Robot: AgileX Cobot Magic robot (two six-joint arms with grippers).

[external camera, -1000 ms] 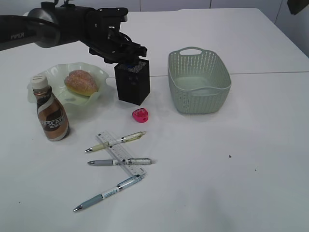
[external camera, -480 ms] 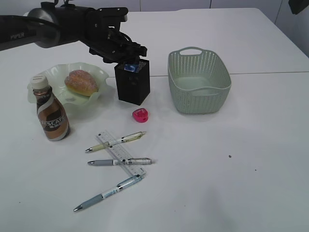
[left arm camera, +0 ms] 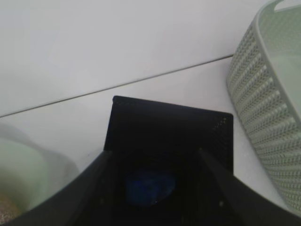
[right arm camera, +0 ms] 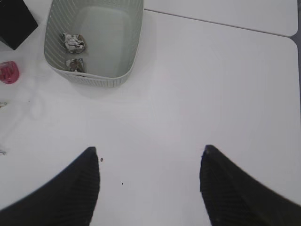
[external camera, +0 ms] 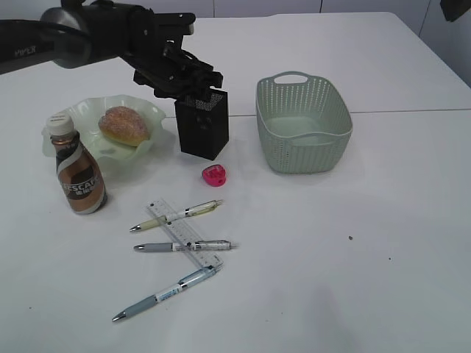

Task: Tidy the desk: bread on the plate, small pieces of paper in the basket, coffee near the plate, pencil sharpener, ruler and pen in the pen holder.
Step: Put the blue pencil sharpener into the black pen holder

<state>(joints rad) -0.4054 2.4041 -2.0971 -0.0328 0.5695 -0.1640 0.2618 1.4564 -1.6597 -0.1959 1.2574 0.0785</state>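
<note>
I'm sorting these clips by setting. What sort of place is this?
Probably a lab or office tabletop staged as a desk: a plain white desk with pens and a ruler lying loose, a black mesh pen holder, and a bun on a plate beside bottled coffee.

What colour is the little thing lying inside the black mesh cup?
Blue, seen best in the left wrist view looking down into the cup.

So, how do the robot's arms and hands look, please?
The left arm is matte black with rounded links, white lettering on its side and dark cables near the wrist. The left hand is black too. In the right wrist view the right hand shows two broad, dark, tapering fingers.
</note>
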